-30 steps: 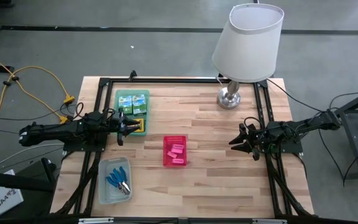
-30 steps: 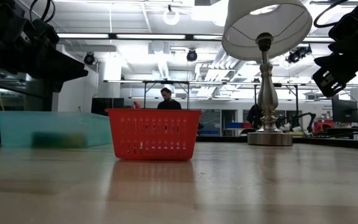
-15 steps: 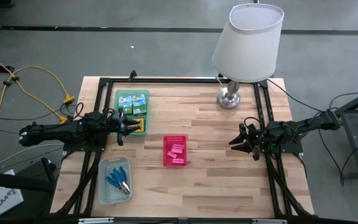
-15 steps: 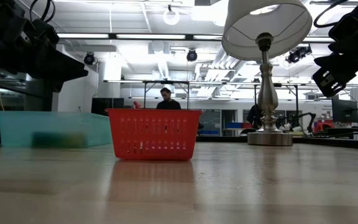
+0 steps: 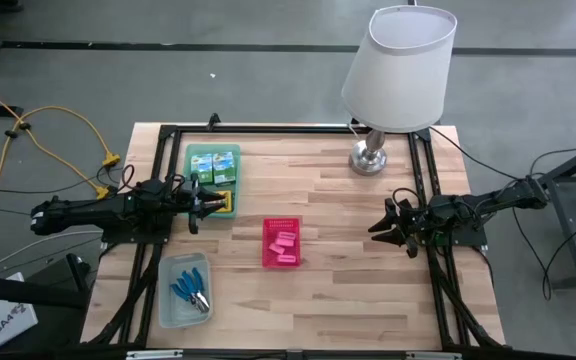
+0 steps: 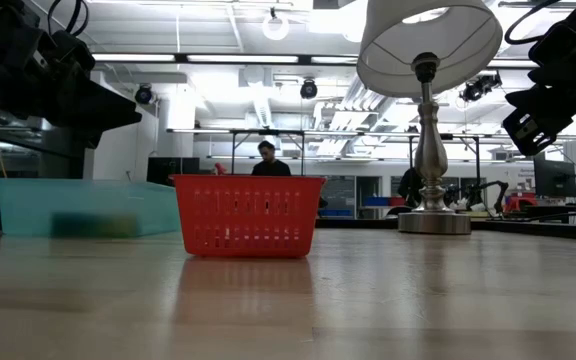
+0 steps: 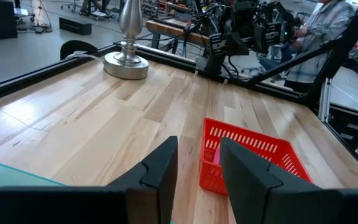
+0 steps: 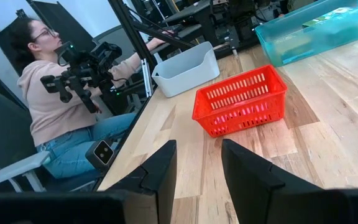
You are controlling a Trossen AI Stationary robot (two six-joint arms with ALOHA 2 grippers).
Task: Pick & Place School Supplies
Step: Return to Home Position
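Blue-handled scissors (image 5: 190, 290) lie in the clear bin (image 5: 173, 313), nearest the counter (image 5: 348, 290) front and left of the red basket (image 5: 281, 220), which holds the pink erasers (image 5: 284, 241) (apparently the lot already sorted). On either side of the basket, the left claw (image 5: 211, 203) and right claw (image 5: 380, 222) hang slightly parted and empty, seemingly parked clear of the work. Beyond the basket's left, green-and-yellow boxes (image 5: 214, 163) wait in the green tray (image 5: 230, 187).

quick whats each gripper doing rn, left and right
Left gripper: open, holding nothing.
Right gripper: open, holding nothing.
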